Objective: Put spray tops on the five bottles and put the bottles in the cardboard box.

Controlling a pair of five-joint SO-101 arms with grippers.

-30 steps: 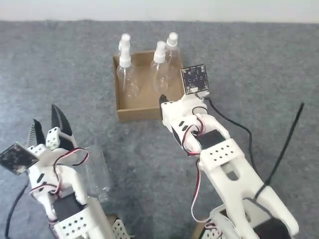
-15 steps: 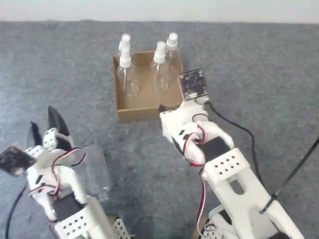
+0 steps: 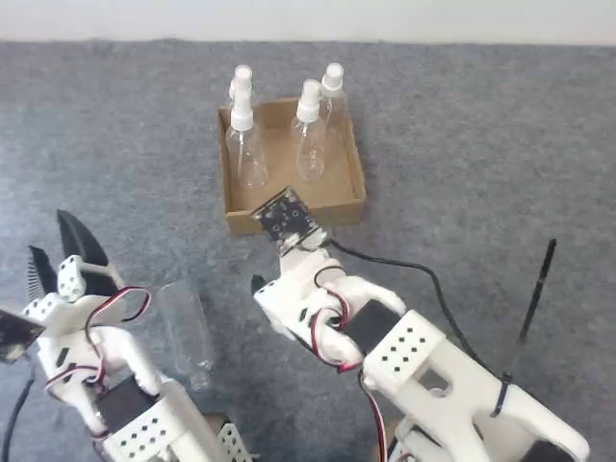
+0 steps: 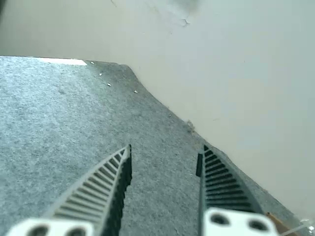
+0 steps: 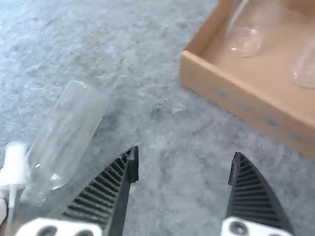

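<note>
A clear bottle (image 3: 187, 332) lies on its side on the grey carpet between the two arms. In the right wrist view this bottle (image 5: 64, 137) has a white spray top (image 5: 12, 160) next to its neck end. My right gripper (image 5: 186, 157) hangs open well above the carpet, beside the bottle and apart from it, with nothing between its fingers. The cardboard box (image 3: 346, 204) stands farther back and holds several upright bottles (image 3: 245, 144) with white spray tops. My left gripper (image 3: 56, 252) is raised at the near left, open and empty; its fingers (image 4: 115, 177) point toward the wall.
Grey carpet covers the table, with a pale wall (image 4: 236, 73) along its far edge. The box's near wall (image 5: 236, 101) lies just past my right gripper. A black cable (image 3: 423, 279) trails from the right arm, and a dark rod (image 3: 534, 289) stands at the right.
The right arm has swung away from the box, toward the near left, and now sits by the lying bottle. The left gripper has drawn back slightly to the left.
</note>
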